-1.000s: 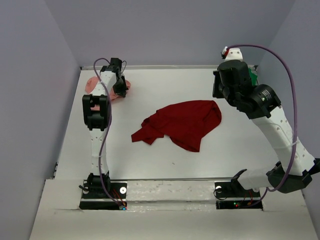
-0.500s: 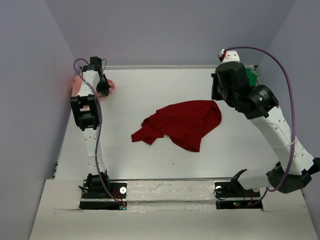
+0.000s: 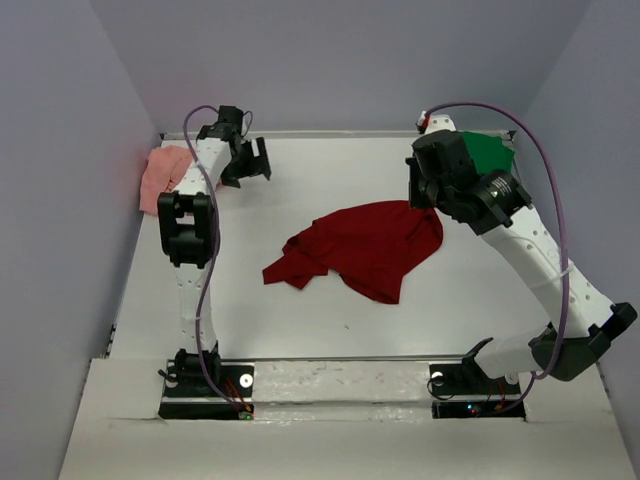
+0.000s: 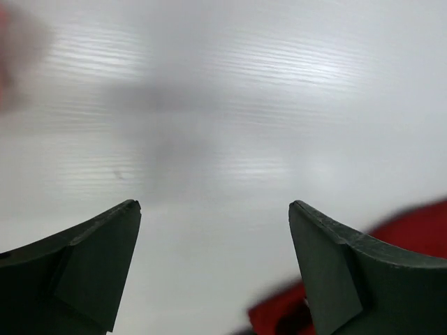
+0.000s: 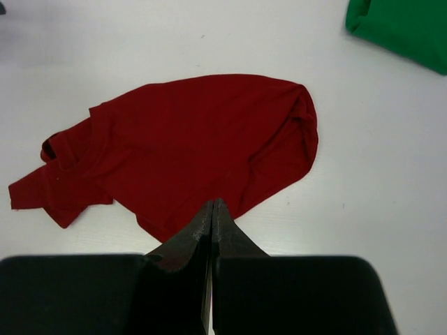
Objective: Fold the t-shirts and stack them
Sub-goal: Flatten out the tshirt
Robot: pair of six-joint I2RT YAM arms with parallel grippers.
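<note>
The dark red t-shirt (image 3: 365, 245) lies crumpled mid-table and shows whole in the right wrist view (image 5: 188, 146). A pale pink t-shirt (image 3: 160, 175) is bunched at the far left edge against the wall. A green t-shirt (image 3: 490, 152) sits in the far right corner, its edge in the right wrist view (image 5: 405, 28). My left gripper (image 3: 256, 160) hangs open to the right of the pink shirt, with nothing between its fingers (image 4: 213, 209). My right gripper (image 5: 211, 204) is shut and empty, held above the red shirt's far edge.
Purple walls close in the white table (image 3: 300, 310) on the left, back and right. A purple cable (image 3: 560, 170) loops over the right arm. A corner of the red shirt (image 4: 419, 223) shows blurred behind the left gripper's right finger.
The left gripper dragged the pink shirt left to the table edge, let it go and opened, then swung right. The right arm shifted left toward the red shirt.
</note>
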